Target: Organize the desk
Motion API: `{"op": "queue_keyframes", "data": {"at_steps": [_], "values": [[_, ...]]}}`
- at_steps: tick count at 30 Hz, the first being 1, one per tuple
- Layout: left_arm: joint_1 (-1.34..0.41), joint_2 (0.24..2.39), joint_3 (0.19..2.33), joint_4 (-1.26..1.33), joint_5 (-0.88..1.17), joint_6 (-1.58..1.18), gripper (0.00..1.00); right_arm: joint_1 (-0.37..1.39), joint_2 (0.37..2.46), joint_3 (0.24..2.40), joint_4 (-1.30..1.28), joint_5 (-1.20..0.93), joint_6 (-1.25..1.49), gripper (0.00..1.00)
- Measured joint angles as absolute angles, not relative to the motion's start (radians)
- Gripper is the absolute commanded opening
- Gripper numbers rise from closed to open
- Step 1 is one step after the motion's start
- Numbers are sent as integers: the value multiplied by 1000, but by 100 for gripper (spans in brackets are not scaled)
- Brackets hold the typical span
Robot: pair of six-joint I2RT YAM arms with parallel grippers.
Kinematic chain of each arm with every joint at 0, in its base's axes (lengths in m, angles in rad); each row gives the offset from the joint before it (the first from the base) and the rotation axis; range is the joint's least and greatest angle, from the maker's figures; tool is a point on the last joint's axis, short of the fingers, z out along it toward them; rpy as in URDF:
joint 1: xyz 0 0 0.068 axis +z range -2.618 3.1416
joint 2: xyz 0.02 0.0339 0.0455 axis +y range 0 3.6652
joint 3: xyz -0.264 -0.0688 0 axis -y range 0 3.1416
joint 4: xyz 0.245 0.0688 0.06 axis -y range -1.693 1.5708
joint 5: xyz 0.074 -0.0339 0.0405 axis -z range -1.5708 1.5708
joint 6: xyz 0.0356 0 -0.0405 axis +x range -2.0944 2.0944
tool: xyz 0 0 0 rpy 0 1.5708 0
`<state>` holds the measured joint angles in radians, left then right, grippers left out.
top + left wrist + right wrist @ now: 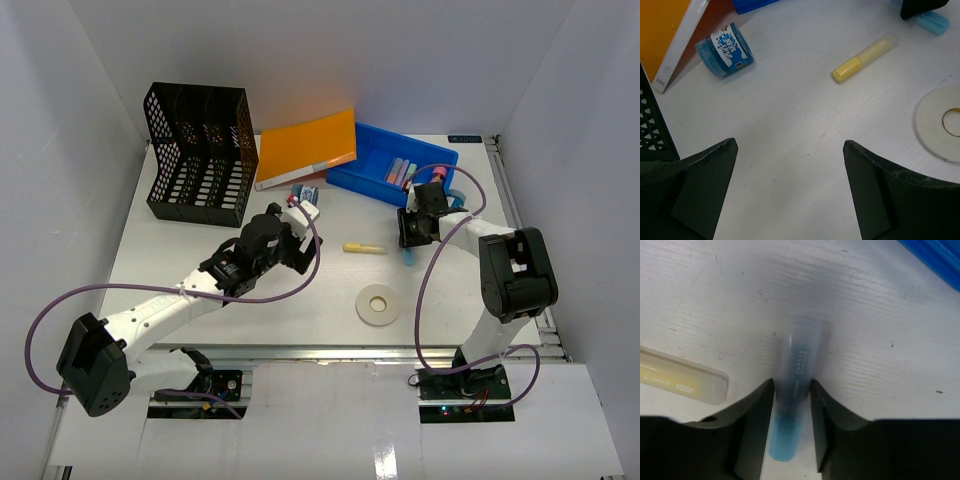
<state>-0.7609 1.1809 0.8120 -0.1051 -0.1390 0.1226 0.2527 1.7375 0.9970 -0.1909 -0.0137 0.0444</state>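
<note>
My two tools over a white surface, one empty and one holding a marker

The surface (300,322) was a broad white top with an aluminium rail along its near edge, lying under everything. At its far left stood a black mesh file holder (198,153), beside it lay an orange folder (307,146), and further right a blue tray (385,148) held a few markers (403,170). A white tape roll (378,305) and a yellow highlighter (363,247) lay mid-surface. My left tool (790,144) hung spread wide over bare white. Its wrist view showed the label on the small blue tub (725,42). My right tool (791,383) pinched a blue highlighter (801,355), a grip the overhead view partly hid.
</note>
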Motion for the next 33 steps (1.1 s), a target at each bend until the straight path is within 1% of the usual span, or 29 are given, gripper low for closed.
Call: {"op": "queue_keyframes", "data": {"at_steps": [2,5,9,14,18,21,23,28,33], "values": [[-761,1181,812,-105,-139,123,98,251,1738,997,-188,-10,40,13],[-761,1182,812,-105,-134,122,98,250,1737,997,-188,-11,38,8],[-759,1186,812,-105,-121,112,98,250,1727,1006,-207,-44,19,8],[-750,1194,812,-104,-96,85,98,250,1676,1079,-263,-153,-27,8],[-738,1225,812,-102,-65,48,98,249,1630,1223,-267,-208,-50,8],[-727,1268,815,-106,-26,15,98,232,1640,1367,-224,-209,-36,8],[-722,1303,818,-111,2,-2,98,209,1678,1462,-186,-194,-10,8],[-722,1359,820,-127,41,-19,98,151,1884,1680,-91,-122,103,8],[-721,1371,820,-128,64,-17,98,122,2094,1753,-58,-40,189,9]]}}
